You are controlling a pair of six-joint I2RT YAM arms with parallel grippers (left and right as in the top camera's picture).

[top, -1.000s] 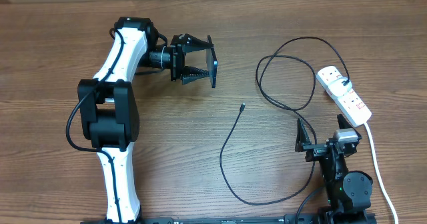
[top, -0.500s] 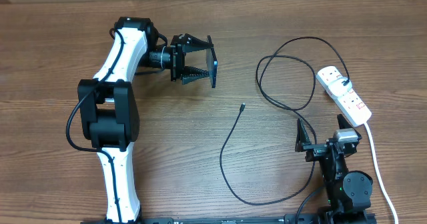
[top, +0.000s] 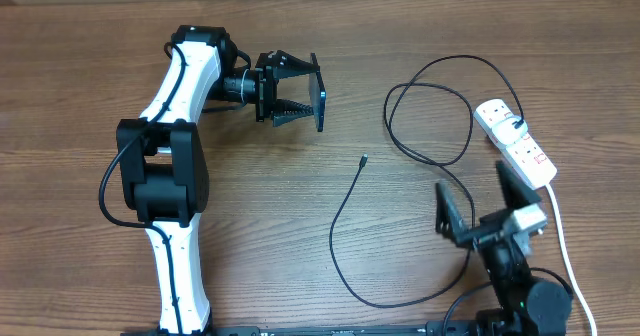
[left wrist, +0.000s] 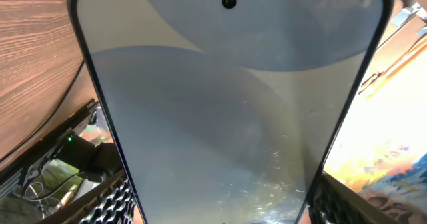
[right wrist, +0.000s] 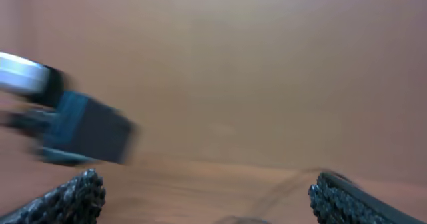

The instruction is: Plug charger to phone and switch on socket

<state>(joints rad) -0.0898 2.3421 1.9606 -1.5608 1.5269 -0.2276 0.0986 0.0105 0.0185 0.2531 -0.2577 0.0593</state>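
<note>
My left gripper (top: 308, 88) is shut on the phone (top: 321, 101) and holds it up on its edge above the table at the back left. In the left wrist view the phone's grey-blue screen (left wrist: 227, 104) fills the frame between the two fingers. The charger (top: 345, 211) is a thin black cable lying loose across the table's middle. Its small tip (top: 362, 160) rests free on the wood, and its far loop (top: 430, 106) runs to the socket. The socket (top: 516, 142), a white power strip, lies at the right edge. My right gripper (top: 478, 200) stands open and empty near the front right, beside the socket.
A thick white cord (top: 563, 246) runs from the socket toward the front edge, right of my right arm. The right wrist view is blurred; it shows bare wood and a dark blurred shape (right wrist: 83, 134) at the left.
My right arm has risen and tilted, so its open fingers stand larger and wider apart in the overhead view. The left arm and the phone have not moved.
</note>
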